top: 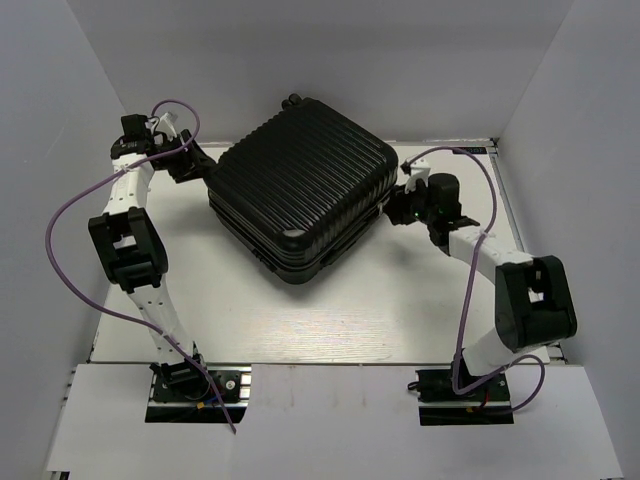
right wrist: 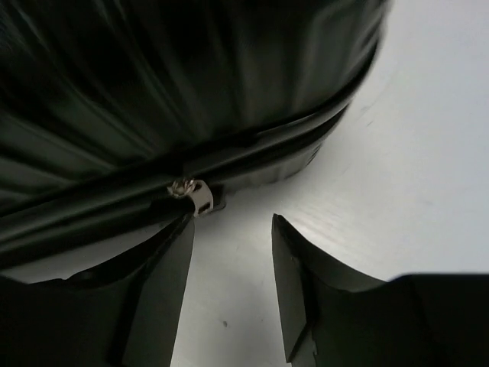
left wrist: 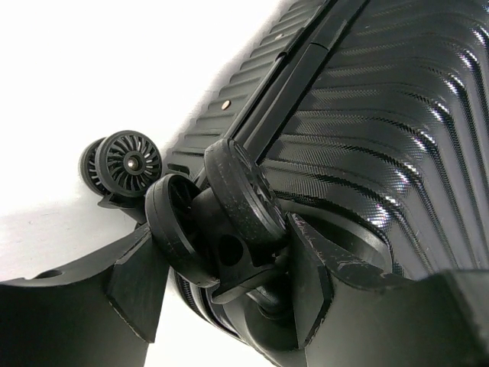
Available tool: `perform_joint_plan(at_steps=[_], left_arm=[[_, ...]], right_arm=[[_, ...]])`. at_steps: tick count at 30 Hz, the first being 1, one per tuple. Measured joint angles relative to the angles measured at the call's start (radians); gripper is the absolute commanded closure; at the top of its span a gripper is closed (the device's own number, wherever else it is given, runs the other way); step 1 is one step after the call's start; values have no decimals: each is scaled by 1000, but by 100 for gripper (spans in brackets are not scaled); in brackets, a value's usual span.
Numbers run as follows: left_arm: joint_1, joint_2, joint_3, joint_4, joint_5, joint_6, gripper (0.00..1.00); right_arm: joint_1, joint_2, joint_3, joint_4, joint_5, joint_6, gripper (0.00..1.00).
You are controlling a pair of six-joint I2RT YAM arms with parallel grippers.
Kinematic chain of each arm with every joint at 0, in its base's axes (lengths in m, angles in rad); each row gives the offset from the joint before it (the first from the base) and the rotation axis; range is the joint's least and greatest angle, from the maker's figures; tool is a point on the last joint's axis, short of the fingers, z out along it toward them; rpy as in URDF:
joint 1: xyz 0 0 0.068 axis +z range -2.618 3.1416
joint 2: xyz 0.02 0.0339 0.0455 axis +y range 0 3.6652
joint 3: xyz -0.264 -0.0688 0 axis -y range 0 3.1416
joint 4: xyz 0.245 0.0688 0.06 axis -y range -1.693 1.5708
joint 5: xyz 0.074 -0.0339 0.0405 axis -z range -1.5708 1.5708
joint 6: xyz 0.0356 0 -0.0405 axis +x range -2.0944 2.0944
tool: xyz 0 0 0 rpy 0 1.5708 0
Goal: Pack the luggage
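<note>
At the far middle of the table (top: 330,320), the luggage (top: 300,190) lies flat and closed, ribbed shell up, turned corner-on to the arms. Left gripper (left wrist: 221,264) is at its left corner, jaws set wide astride a twin caster wheel (left wrist: 218,214). 1 pad looks to touch the tyre, but I cannot tell whether it's actually pinching. Right gripper (right wrist: 231,229) is at the right-hand side, jaws parted and holding nothing. The silver zipper pull (right wrist: 191,196) sits just above 1 fingertip, not between the 2.

Risks from here: that caster likely swivels, so a squeeze there could let the case twist away. On the right, closing from this spot would probably miss the pull and grab air.

Hard to read: the seam is dark and blurred, so how far the zip has run is unclear. Anything packed inside is hidden. A 2nd wheel (left wrist: 126,162) shows beyond; a 3rd shows at the far corner.
</note>
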Motion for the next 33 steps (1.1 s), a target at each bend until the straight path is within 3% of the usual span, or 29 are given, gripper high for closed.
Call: perform_joint_plan(at_steps=[3,8,21,26,27,28,29,33], left_arm=[[0,-3,-4,2,-3,2,100],[0,-5,-7,5,-4,2,100],[0,-5,-7,5,-3,9,100],[0,-5,-6,4,-3,10,100],[0,-5,-6,3,-3,11,100],[0,-5,-6,2,-3,11,100],[1,-5,-5,0,-3,13,100],[2,-5,-3,-8,-4,17,100]], right_arm=[[-2,67,52,-119,-78,-38,45],[-3,136,81,-164,-165,-57,42],[-11,156,97,-62,-206,-5,50],[-13,166,97,-44,-230,24,66],[-13,169,97,-37,-238,34,72],[-16,175,95,-18,-240,43,87],[-20,180,93,0,-240,51,97],[-29,187,81,45,-246,98,100]])
